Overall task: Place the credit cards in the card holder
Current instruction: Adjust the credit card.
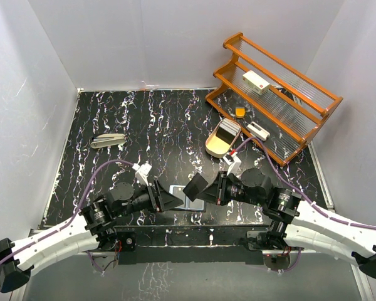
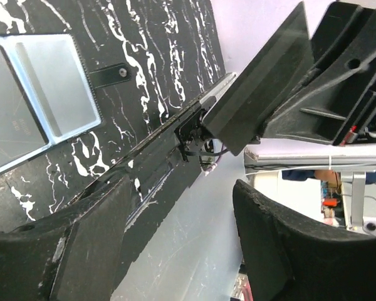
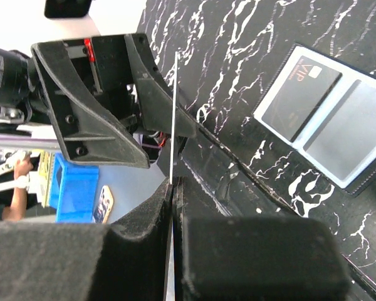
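The card holder (image 1: 183, 192) lies open on the black marbled table near the front edge, between my two grippers. In the right wrist view it (image 3: 357, 135) shows blue-grey inner faces, with a dark card (image 3: 299, 95) on one face. It also shows in the left wrist view (image 2: 56, 88). My right gripper (image 3: 174, 188) is shut on a thin black credit card (image 3: 174, 113), seen edge-on and held upright above the table. My left gripper (image 2: 182, 232) is open and empty, facing the right gripper (image 2: 282, 88). In the top view the left gripper (image 1: 169, 199) and right gripper (image 1: 197, 187) sit close together.
A wooden rack (image 1: 313, 94) stands at the back right and holds a white box with a red mark (image 1: 255, 81). A cream oval-ended tray (image 1: 224, 138) lies in front of it. A grey object (image 1: 108, 140) lies at the left. White walls enclose the table.
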{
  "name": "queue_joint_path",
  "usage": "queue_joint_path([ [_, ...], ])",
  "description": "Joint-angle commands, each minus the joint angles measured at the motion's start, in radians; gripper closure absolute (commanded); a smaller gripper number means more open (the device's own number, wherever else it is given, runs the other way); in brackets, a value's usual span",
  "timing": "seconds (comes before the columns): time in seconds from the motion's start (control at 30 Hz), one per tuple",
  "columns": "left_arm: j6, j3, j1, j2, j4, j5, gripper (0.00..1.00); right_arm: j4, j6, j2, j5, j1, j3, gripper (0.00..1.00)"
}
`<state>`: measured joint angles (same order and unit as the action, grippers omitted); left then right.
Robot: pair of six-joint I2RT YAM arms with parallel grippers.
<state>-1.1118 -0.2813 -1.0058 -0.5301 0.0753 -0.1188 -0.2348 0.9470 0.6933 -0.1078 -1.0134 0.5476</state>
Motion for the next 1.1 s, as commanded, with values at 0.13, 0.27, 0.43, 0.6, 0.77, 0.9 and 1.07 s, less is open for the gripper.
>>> queue_joint_path([
  [0.13, 0.188, -0.201, -0.004, 0.018, -0.099, -0.053, 0.35, -0.025, -0.118, -0.019, -0.18, -0.005, 0.083, 1.0],
  [0.27, 0.199, -0.249, -0.004, -0.018, -0.067, -0.11, 0.36, 0.029, -0.121, -0.028, -0.265, -0.005, 0.063, 1.0],
  [0.43, 0.189, -0.279, -0.004, -0.08, -0.035, -0.136, 0.39, 0.142, -0.107, -0.035, -0.327, -0.004, 0.019, 1.0],
  [0.6, 0.178, -0.285, -0.004, -0.098, -0.002, -0.153, 0.49, 0.149, -0.106, -0.009, -0.35, -0.004, 0.021, 1.0],
  [0.77, 0.151, -0.255, -0.004, -0.087, 0.037, -0.152, 0.76, 0.156, -0.099, -0.01, -0.349, -0.005, 0.003, 1.0],
  [0.9, 0.116, -0.211, -0.004, -0.089, 0.117, -0.18, 0.96, 0.156, -0.103, -0.017, -0.326, -0.005, -0.006, 1.0],
  [1.07, 0.108, -0.205, -0.004, -0.112, 0.123, -0.169, 1.0, 0.162, -0.1, 0.003, -0.315, -0.005, 0.008, 1.0],
])
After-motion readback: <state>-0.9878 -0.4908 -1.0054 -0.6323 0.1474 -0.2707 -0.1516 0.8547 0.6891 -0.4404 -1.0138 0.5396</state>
